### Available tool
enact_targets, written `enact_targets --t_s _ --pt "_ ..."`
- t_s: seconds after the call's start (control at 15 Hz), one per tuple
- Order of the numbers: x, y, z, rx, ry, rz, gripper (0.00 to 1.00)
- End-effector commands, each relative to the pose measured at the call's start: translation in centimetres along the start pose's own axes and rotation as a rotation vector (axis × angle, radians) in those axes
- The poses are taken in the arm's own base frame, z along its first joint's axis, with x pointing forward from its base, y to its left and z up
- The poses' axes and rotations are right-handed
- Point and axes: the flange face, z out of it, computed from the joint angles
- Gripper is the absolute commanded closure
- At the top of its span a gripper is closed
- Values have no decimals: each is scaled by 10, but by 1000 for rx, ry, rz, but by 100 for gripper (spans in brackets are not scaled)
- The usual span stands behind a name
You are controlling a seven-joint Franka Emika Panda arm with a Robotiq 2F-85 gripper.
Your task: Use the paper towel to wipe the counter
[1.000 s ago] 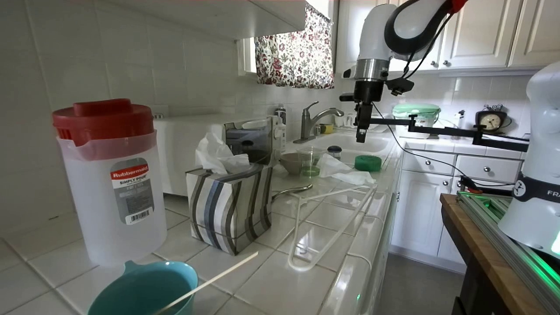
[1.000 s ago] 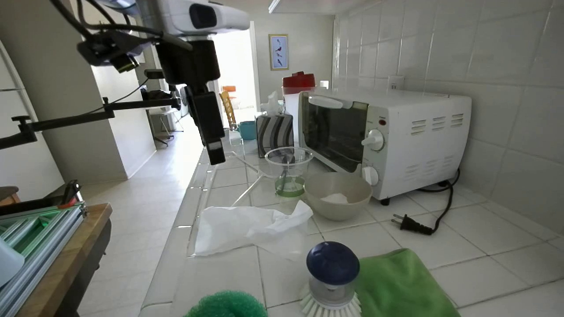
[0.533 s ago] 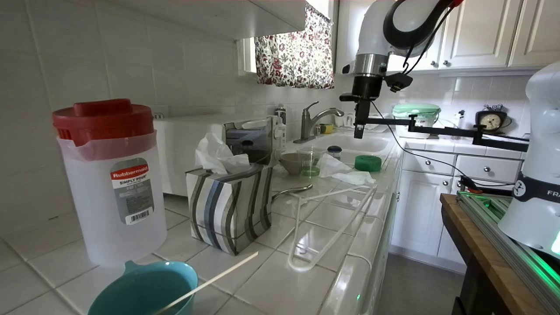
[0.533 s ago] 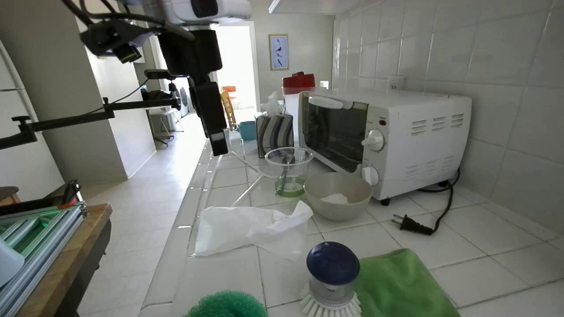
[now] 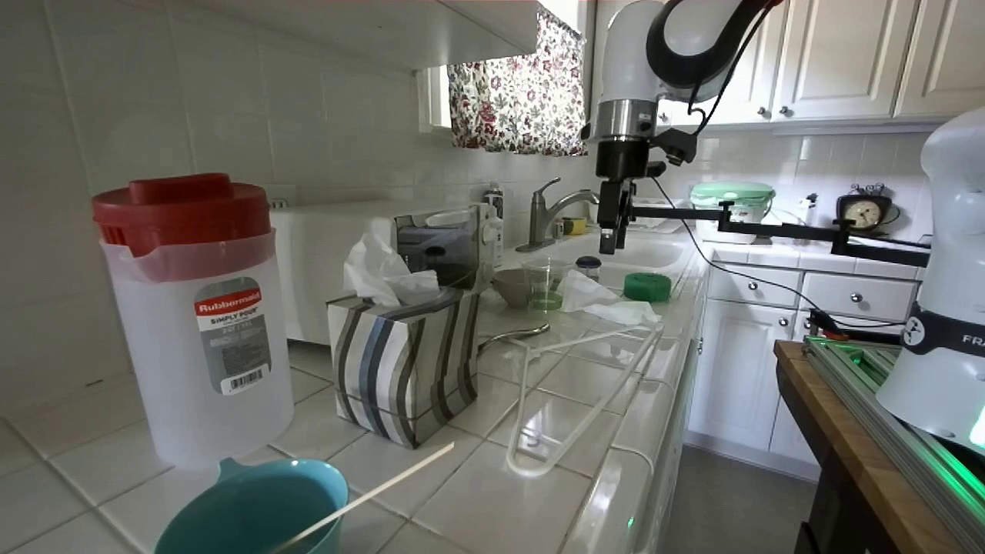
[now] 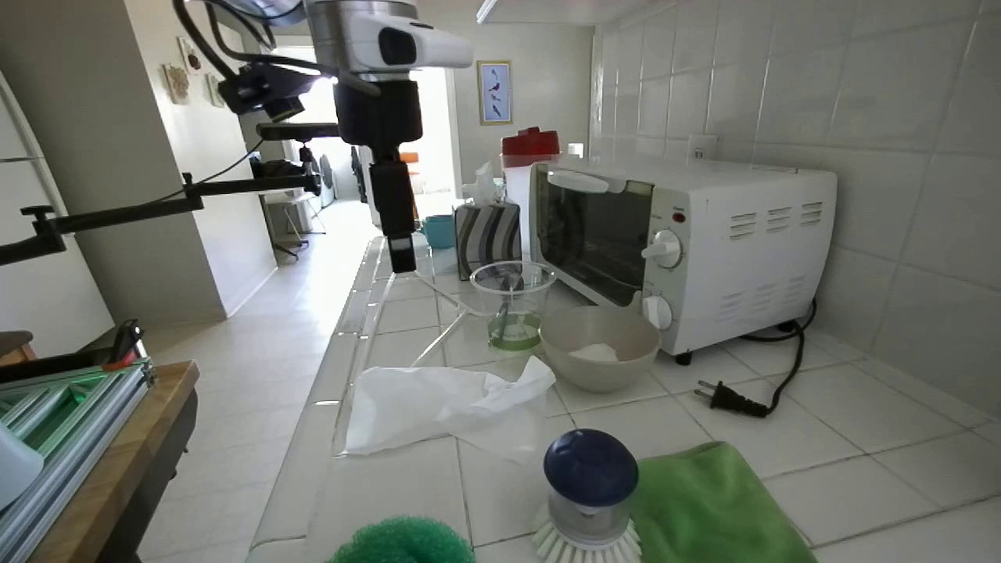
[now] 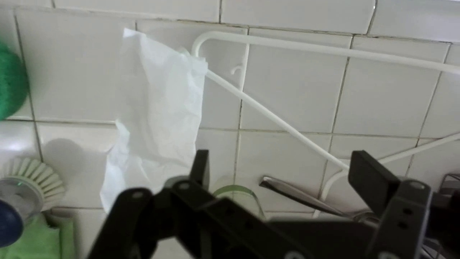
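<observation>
Paper towel (image 7: 161,108) spread on white tiled worktop (image 6: 876,493), tool (image 7: 285,171) in the air above

A creased white sheet, the paper towel lies on glossy tiles near the worktop's rounded front edge. The tool points down over the worktop, apart from the paper towel; the wrist view shows its two fingers (image 7: 372,176) wide apart, with tiles visible between them.

One edge of the paper towel overlaps a corner of a thin white hanger (image 7: 276,118) lying flat. Just beside the paper towel stands a beige bowl (image 6: 563,363) with something white inside, and near it a clear cup (image 6: 512,332) with green at its bottom. Opposite the hanger sit a green scrubber (image 6: 403,541), a brush (image 6: 590,477) with a dark blue knob and white bristles, and a green cloth (image 6: 715,508).

A white toaster oven (image 6: 743,242) stands near the bowl, its black plug (image 6: 735,400) on the tiles. In an exterior view, a striped tissue box (image 5: 404,369), a red-lidded pitcher (image 5: 200,338) and a teal cup (image 5: 254,485) holding a wooden stick (image 5: 385,485) stand farther along; a sink (image 5: 654,252) and faucet (image 5: 540,215) show at the back.
</observation>
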Motion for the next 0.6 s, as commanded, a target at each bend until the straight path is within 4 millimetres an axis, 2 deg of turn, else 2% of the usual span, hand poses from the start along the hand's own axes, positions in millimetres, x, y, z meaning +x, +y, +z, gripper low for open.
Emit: enact_targets --t_s 0.0,0.33,0.4,0.53 --pt "14 -9 5 16 -69 47 0" --pt "20 -24 14 -20 -129 13 0" --pt "14 -21 14 -8 -106 -5 0" --pt "15 -24 16 -10 -113 -2 0"
